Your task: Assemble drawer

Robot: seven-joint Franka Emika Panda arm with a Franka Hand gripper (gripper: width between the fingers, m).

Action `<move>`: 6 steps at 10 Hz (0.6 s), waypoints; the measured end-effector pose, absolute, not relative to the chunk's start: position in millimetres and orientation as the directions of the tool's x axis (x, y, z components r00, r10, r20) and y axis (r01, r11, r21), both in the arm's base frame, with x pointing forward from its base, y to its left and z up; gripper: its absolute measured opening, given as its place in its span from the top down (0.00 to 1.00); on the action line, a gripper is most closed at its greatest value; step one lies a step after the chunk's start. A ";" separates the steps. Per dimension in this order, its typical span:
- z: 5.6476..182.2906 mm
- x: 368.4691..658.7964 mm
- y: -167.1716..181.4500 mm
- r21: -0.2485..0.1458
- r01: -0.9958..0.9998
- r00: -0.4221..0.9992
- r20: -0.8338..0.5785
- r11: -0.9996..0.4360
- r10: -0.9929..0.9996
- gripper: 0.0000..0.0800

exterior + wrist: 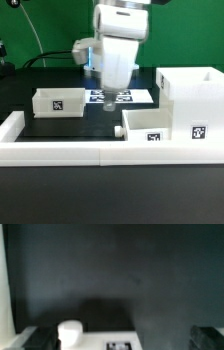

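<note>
Gripper (108, 102) between small tray (57, 101) and housing (196, 95)

The exterior camera stands off the near edge of the table (20, 100), somewhat above it. It looks over the low white wall (60, 150) along that edge toward the far edge, from far enough back to take in most of the table's width with the arm facing it. The wrist camera rides above the gripper (108, 100) and faces down on the black table top from close by. Its picture is blurred, with the dark fingers (38, 339) just in sight. Both views probably share the white drawer with the round knob, which shows in the wrist view as a pale tagged patch.
</note>
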State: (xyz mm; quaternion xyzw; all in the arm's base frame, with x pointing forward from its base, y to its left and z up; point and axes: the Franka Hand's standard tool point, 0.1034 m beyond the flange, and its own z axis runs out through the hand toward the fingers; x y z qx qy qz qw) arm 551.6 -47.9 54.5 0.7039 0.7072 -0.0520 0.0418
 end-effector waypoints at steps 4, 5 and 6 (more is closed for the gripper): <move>37.6 547.4 -70.4 -0.047 0.998 -0.048 -0.030 0.046 0.998 0.19; 34.0 546.1 -74.0 -0.054 0.997 -0.060 0.006 0.060 0.998 0.19; 29.9 546.5 -76.7 -0.064 0.997 -0.047 0.043 0.049 0.998 0.19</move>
